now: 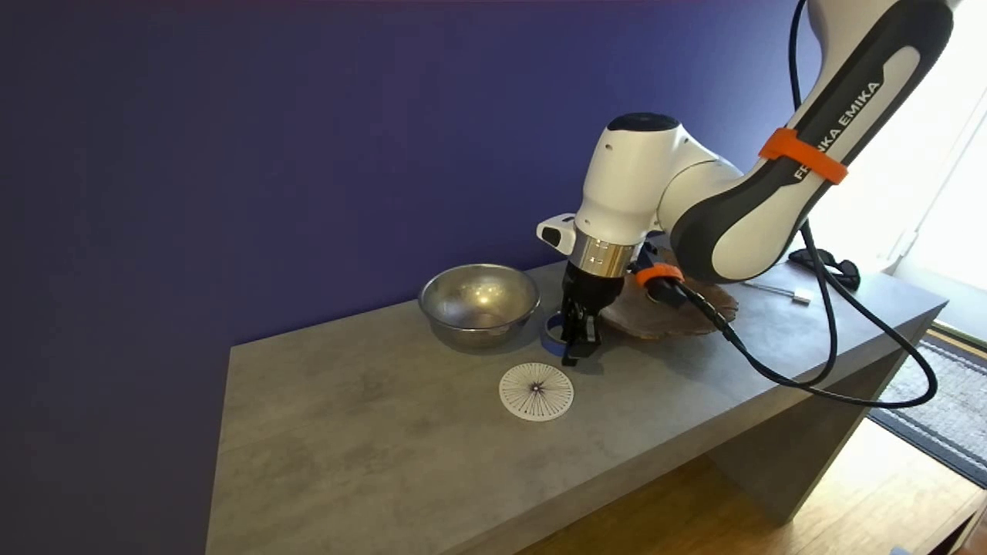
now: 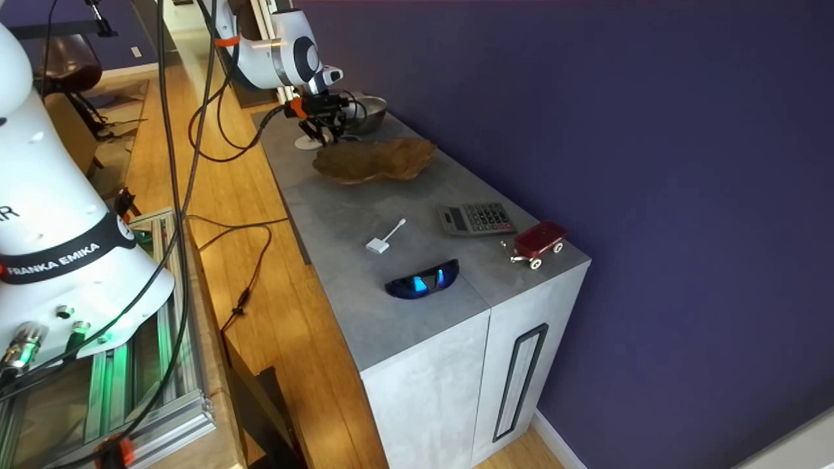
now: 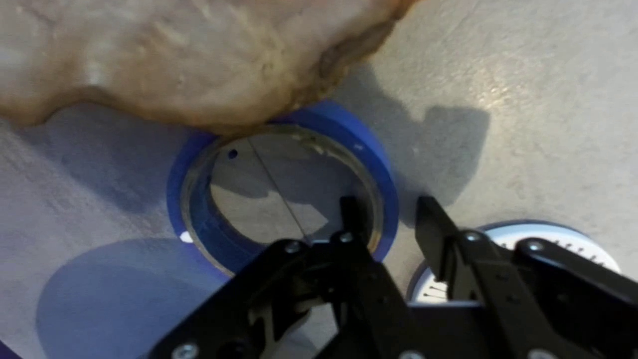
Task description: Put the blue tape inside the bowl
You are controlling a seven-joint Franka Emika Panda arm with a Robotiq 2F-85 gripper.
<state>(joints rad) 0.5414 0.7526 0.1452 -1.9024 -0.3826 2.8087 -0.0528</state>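
Overhanging tape [image 3: 371,149], seemingly — wooden dish [image 3: 199,60].

The white arm [image 1: 628,185] wears black panels [image 1: 698,239], FRANKA EMIKA lettering [image 2: 55,258], orange straps [image 1: 802,154], black cables [image 1: 725,327]; silver screws [image 3: 185,350] stud the black claw [image 3: 390,214].

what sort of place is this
Probably a home or office room adapted for robot work; which, I can't tell. A honey-coloured wooden floor and a glossy dark brown chair suggest everyday space, while a bulky white robot base on a silver metal frame shows the robot setup.
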